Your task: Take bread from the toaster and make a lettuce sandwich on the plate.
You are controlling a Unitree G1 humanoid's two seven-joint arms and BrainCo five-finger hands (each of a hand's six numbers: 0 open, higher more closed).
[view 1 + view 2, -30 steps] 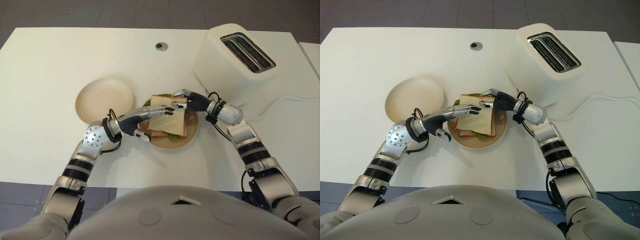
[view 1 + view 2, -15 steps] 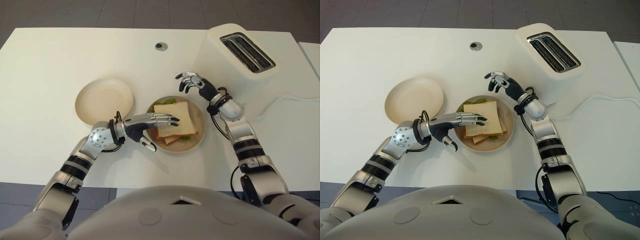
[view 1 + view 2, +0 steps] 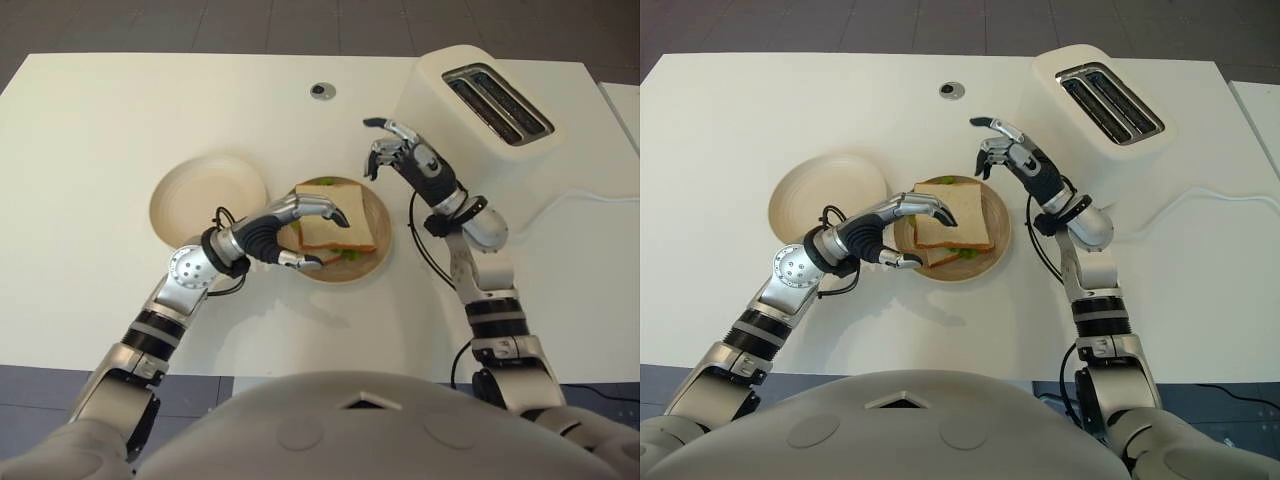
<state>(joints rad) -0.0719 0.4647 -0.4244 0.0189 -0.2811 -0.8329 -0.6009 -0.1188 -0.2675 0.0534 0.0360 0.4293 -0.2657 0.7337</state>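
A sandwich [image 3: 340, 230] of two bread slices with green lettuce [image 3: 325, 183] showing at its edges lies on the tan plate [image 3: 378, 212] in the middle of the table. My left hand [image 3: 285, 230] hovers half curled above the sandwich's left side, with fingers over the top slice and the thumb toward its front edge. My right hand [image 3: 405, 160] hangs in the air between the plate and the white toaster [image 3: 440, 125]. It holds nothing and its fingers are loosely bent. The toaster's two slots [image 3: 497, 103] look dark and empty.
A second, empty tan dish [image 3: 205, 200] sits just left of the plate. The toaster's white cable [image 3: 590, 198] runs off to the right. A small round metal fitting [image 3: 322, 92] is set into the white table [image 3: 120, 120] at the back.
My right hand let go of the top slice and lifted up and back toward the toaster. The left hand curled its fingers in the air above the sandwich, and the plate slid slightly back and left.
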